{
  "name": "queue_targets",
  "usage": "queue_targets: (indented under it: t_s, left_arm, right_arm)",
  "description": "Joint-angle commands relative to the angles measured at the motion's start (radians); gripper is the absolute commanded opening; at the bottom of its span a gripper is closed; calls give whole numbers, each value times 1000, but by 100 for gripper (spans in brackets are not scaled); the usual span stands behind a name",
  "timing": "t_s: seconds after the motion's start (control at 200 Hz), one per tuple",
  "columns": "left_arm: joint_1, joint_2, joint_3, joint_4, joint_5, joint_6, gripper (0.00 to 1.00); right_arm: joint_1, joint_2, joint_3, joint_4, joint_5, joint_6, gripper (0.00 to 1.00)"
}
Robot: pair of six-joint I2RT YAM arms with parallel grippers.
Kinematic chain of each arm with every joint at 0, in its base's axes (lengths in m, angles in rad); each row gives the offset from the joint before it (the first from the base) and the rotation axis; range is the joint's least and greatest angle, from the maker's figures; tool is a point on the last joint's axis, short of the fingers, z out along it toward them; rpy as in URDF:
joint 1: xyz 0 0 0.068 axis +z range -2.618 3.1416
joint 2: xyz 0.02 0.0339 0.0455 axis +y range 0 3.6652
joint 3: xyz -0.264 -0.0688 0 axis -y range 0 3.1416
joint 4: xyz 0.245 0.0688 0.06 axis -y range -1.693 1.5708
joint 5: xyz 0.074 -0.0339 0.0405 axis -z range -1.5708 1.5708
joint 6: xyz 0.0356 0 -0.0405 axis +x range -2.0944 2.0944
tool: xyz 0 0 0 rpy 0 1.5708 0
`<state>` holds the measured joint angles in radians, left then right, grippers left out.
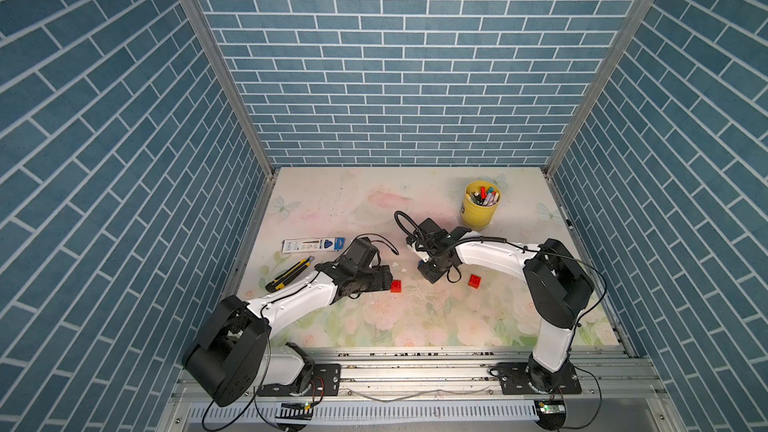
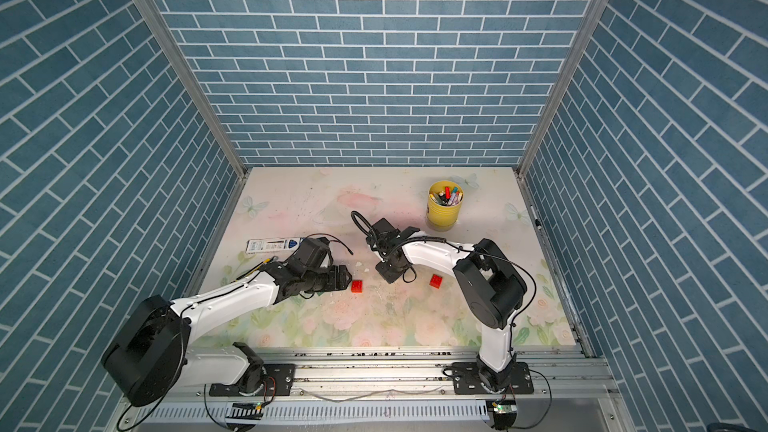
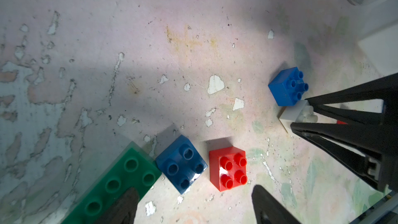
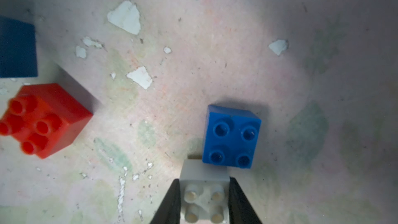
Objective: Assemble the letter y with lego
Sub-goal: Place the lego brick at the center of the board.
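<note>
Blue brick-patterned walls (image 1: pixel 407 56) enclose on three sides a worn floral tabletop (image 1: pixel 374 201) edged by aluminium rails (image 1: pixel 415 371).

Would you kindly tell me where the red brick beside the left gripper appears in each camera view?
In a top view: red brick, just beyond the left gripper.
In a top view: red brick, same spot.
Left wrist: red brick ahead of the open left gripper, beside a dark blue brick.
Right wrist: red brick beside that dark blue brick, across from the white brick.
Shared landmark: the right gripper, opening around the white brick.
</note>
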<state>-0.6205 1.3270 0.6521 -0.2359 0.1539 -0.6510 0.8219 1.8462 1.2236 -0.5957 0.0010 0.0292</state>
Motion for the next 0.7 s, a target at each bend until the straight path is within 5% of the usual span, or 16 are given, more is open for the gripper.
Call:
queue_targets:
  t_s: [0.0,0.295,0.695]
  left_arm:
    - [-5,-25,27,-34,-13,16,85]
    - [-4,-13,34,-39,-13,23,86]
    - [-5,-11,17,-34,-20,22,85]
  right_arm:
    - [-10,-33,-21,-53,31,26,37]
    - [-11,-21,-30,-44,18,78,58]
    - [-25,-35,-53,-13,-42,89,43]
